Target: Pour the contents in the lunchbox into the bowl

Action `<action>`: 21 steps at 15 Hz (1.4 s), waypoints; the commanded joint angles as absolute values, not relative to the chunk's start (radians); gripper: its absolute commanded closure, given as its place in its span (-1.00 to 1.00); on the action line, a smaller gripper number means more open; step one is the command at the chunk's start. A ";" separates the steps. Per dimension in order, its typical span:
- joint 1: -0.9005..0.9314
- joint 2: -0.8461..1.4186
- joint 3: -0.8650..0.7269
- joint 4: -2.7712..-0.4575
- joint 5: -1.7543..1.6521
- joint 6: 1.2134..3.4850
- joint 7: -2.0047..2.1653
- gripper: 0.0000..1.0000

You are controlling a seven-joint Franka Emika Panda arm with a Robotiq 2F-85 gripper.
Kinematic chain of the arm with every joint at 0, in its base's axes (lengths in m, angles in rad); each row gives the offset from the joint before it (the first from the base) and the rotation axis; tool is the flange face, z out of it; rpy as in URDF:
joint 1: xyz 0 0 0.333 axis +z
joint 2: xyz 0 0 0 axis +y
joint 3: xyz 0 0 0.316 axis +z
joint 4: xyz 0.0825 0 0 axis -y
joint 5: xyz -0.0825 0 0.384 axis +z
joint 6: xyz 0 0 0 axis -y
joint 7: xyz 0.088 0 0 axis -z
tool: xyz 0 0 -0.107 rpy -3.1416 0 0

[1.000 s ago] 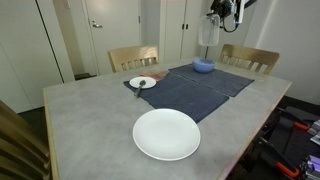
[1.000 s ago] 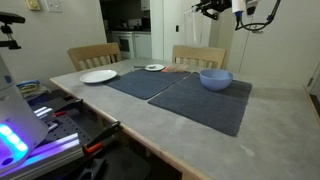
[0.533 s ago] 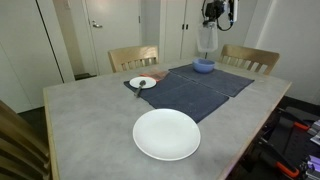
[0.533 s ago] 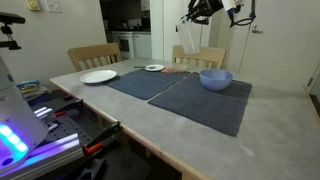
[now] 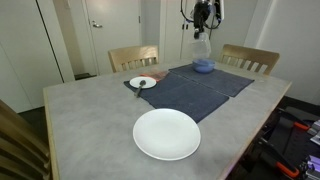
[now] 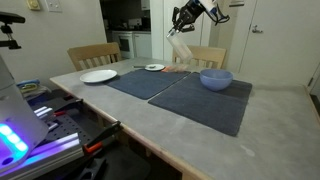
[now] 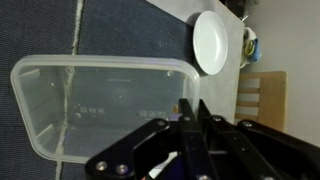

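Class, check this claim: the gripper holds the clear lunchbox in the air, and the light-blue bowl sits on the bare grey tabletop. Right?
Not quite. The bowl sits on the dark blue cloth, not the bare tabletop, as both exterior views show. The gripper does hold the lunchbox in the air.

In the wrist view the gripper [image 7: 190,108] is showing as matte black throughout, built from flat, angular linkage bars [image 7: 150,140] that are overlapping like scissor arms. Small round pivot pins [image 7: 120,169] are catching the light as pale dots at the joints. Its fingers [image 7: 202,125] are looking narrow, dark and straight-edged. In both exterior views the wrist [image 5: 203,15] [image 6: 186,16] is appearing as a dark, compact cluster, with thin black cables [image 6: 214,7] looping off it. Any markings are too small to read.
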State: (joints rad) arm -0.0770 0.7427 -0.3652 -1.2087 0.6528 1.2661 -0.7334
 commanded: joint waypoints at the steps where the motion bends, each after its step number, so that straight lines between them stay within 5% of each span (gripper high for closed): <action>1: -0.069 0.609 -0.230 -1.411 0.493 1.477 -0.724 0.95; 21: -0.087 0.307 0.086 -2.274 0.295 2.472 -0.750 0.95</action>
State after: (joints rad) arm -0.0641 0.3532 0.0379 -2.1762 0.2573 2.3551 -0.7142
